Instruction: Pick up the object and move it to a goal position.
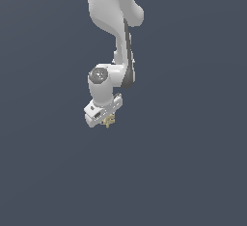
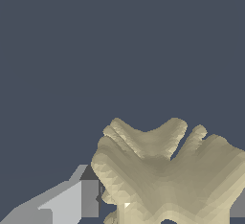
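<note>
The white arm (image 1: 113,32) is reaching down over the plain dark tabletop (image 1: 193,172), bending at the wrist so the gripper (image 1: 107,118) is pointing downward. The gripper is clenching the lump (image 1: 110,120), a small tan pronged object sitting between its fingers (image 2: 72,201), probably to carry it toward the goal.

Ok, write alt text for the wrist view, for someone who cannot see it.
A tan-yellow lump with short rounded prongs fills much of the frame, close to the camera, against a plain dark blue-grey background. Beside it, one grey finger of the gripper reaches the lump's edge; the other finger is almost wholly hidden behind the lump.
</note>
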{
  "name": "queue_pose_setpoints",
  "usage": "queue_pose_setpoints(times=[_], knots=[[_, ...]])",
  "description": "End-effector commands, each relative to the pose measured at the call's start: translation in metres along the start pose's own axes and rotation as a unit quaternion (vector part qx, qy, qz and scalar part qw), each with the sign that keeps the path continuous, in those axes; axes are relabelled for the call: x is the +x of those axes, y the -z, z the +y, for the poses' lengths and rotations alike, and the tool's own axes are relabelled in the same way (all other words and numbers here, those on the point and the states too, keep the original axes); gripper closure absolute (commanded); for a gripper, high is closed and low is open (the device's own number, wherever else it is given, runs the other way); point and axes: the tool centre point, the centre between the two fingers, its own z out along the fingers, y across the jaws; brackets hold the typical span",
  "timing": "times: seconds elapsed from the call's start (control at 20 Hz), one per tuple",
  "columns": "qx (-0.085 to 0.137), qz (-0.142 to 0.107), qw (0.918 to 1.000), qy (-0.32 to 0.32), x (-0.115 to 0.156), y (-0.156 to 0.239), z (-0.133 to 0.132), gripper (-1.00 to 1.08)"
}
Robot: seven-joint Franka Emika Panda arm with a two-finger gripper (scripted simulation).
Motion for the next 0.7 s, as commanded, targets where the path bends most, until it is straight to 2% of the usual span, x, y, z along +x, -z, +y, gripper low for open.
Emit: queue_pose_setpoints(times=[0.0,0.35,0.65], knots=[[0.0,0.0,1.0,0.0,0.0,0.001,-0.001,1.08],[0.0,0.0,1.0,0.0,0.003,0.02,-0.015,1.08],[0.0,-0.001,1.0,0.0,0.007,0.052,-0.039,1.08]])
